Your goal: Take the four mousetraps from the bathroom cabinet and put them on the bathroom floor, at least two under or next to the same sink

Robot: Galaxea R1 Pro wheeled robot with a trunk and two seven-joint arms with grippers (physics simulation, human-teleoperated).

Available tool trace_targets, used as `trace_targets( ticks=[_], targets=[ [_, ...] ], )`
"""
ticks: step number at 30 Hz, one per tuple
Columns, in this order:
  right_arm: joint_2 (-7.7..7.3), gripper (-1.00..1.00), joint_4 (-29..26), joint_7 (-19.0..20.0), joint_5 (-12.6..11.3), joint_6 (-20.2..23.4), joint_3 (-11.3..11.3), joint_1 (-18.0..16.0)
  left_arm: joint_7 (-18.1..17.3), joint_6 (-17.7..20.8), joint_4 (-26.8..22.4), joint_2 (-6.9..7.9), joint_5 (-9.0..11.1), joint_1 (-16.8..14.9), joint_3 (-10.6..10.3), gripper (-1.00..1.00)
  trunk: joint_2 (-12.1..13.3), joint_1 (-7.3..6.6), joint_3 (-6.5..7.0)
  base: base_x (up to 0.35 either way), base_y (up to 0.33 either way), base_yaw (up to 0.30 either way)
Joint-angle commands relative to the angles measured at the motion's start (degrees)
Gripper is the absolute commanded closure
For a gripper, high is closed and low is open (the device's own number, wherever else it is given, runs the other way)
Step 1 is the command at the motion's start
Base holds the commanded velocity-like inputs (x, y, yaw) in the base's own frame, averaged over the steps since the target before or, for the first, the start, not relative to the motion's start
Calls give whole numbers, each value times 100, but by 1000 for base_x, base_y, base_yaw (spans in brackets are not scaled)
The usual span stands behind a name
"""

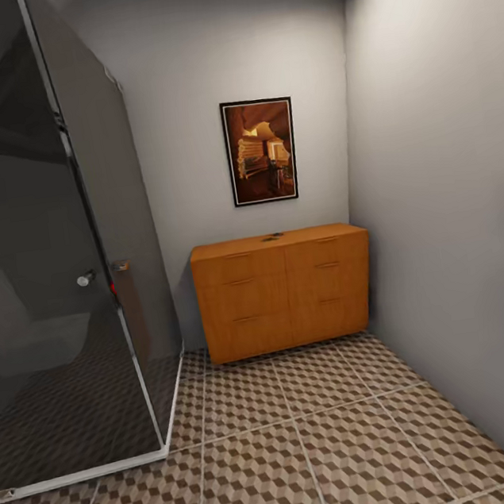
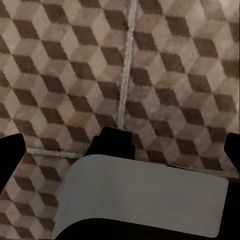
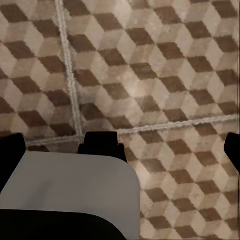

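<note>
Hanging over bathroom floor [image 2: 165,65], left pincer [image 2: 120,150], right pincer [image 3: 120,147], spread

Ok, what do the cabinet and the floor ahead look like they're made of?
The cabinet looks like orange-brown wood with a smooth satin finish and slim bar handles. The bathroom floor appears to be large matte tiles, printed with a brown-beige cube pattern and split by pale grout lines.

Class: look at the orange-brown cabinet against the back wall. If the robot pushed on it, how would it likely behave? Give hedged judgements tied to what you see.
The cabinet is wide, low and sits flush on the tiled floor, so it would probably resist tipping. It looks like solid wood, so likely heavy and stiff. Its drawer fronts have slim bar handles; a pull there would probably slide a drawer rather than shift the whole unit.
</note>
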Motion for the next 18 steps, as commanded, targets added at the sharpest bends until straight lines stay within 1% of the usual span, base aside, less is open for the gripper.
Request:
trace_targets(
  ticks=[1,8,10,13,18],
  targets=[
    [-1,-100,18,7,43,-32,-33,-8,20,21,-8,-1,38,-2,-17,-100,-2,2,-2,317,-106,-247],
    [-1,-100,18,7,43,-31,-34,-6,18,18,-6,-1,38,0,-19,-100,-2,2,30,317,-54,-249],
    [-1,-100,18,7,43,-31,-34,-6,18,18,-7,-1,38,0,-21,-100,-2,2,36,318,-12,-179],
    [-1,-100,18,7,43,-31,-34,-6,18,21,-7,3,38,0,-24,-100,-2,2,41,319,-6,-91],
    [-1,-100,18,7,43,-29,-34,-6,19,25,-6,6,43,-1,-26,-100,-2,2,44,320,-2,-32]
  ],
)
